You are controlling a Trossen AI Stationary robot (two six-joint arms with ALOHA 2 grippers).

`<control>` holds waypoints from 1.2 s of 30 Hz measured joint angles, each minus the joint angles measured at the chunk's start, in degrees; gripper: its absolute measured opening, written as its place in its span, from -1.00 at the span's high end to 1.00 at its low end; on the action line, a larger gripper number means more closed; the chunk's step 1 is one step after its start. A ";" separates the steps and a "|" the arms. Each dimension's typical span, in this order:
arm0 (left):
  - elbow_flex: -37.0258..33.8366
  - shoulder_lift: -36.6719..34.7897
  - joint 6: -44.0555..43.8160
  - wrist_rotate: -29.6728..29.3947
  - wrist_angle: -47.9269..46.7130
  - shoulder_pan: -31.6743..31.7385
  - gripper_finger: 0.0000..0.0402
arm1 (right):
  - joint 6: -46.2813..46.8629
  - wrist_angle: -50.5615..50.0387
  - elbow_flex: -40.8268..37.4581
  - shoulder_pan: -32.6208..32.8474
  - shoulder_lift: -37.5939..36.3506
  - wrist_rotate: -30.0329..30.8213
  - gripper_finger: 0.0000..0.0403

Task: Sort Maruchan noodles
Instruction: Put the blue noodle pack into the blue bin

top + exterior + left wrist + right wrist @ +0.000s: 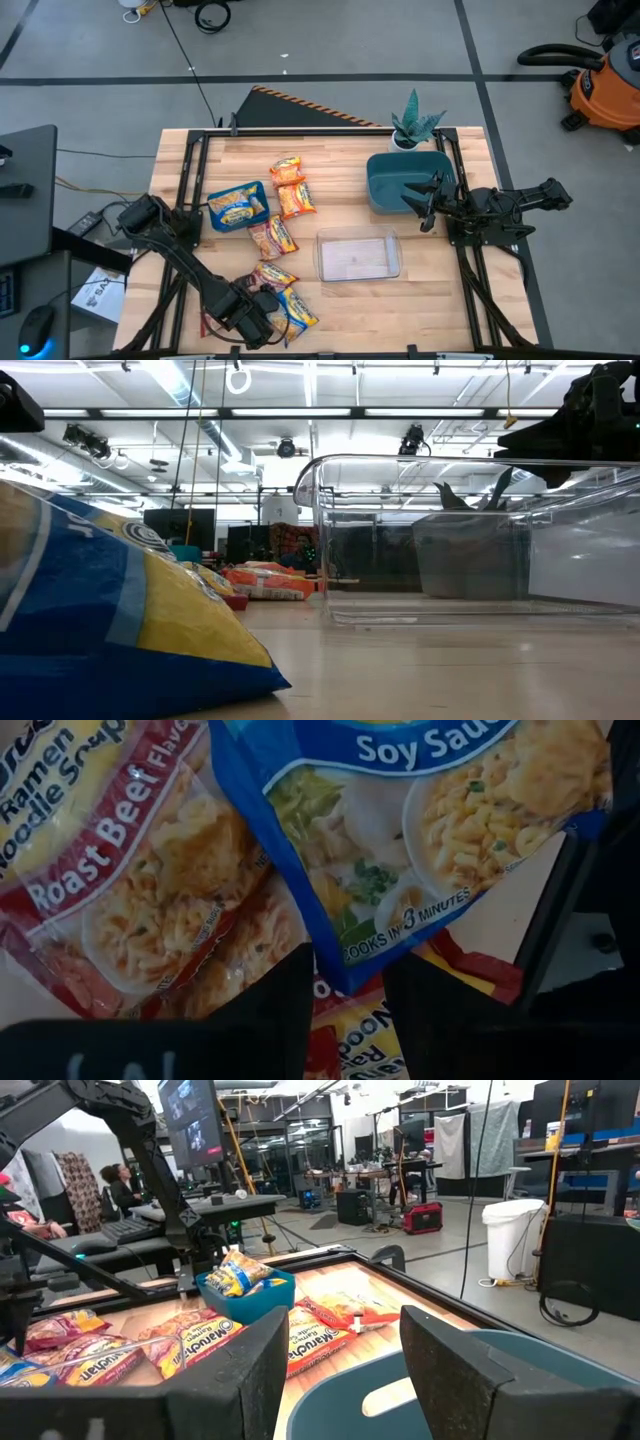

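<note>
Maruchan noodle packets lie flat on the wooden table (420,300). Near the front left, a blue Soy Sauce packet (420,810) (298,310) partly overlaps a red Roast Beef packet (150,870) (270,275). My left gripper (350,965) (272,322) points down over them, open, with one finger on each side of the blue packet's corner (345,975). More packets lie at mid-table (272,237) and farther back (292,188). My right gripper (340,1370) (430,200) waits open and level over the teal bin (400,170).
A small blue bin (238,205) (245,1295) holds packets at the left. A clear plastic container (357,255) (480,540) stands at mid-table. A potted plant (415,125) stands behind the teal bin. In the low view, a blue-and-yellow packet (100,620) fills the near left.
</note>
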 joint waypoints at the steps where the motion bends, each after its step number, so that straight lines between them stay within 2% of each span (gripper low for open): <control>1: 0.00 0.00 0.00 0.00 0.01 0.00 0.38 | 0.00 0.00 -0.01 0.01 0.00 0.00 0.01; 6: 0.00 0.00 -0.02 -0.47 0.03 0.09 0.53 | -0.01 0.01 -0.01 0.01 0.00 -0.01 0.01; 12: 0.00 0.00 0.24 -1.33 2.01 0.39 0.92 | 0.00 0.00 -0.01 0.01 0.00 0.00 0.01; 18: 2.11 -0.63 0.42 -5.37 -0.32 1.21 0.97 | 0.00 0.00 -0.01 0.01 0.00 0.00 0.01; 22: 5.28 -2.96 -0.19 -9.95 -6.14 2.72 0.98 | 0.00 0.02 -0.01 -0.01 0.02 0.00 0.01; 28: 10.53 -5.48 -4.14 -22.10 -21.20 4.63 0.99 | -0.02 0.01 -0.01 0.00 0.02 0.00 0.01; 32: 11.19 -6.66 -9.61 -28.92 -30.65 6.62 0.99 | 0.00 0.02 -0.01 -0.01 0.02 0.00 0.01; 36: 11.17 -7.55 -13.27 -32.54 -38.52 9.08 0.99 | -0.01 0.00 0.00 0.00 0.02 0.00 0.01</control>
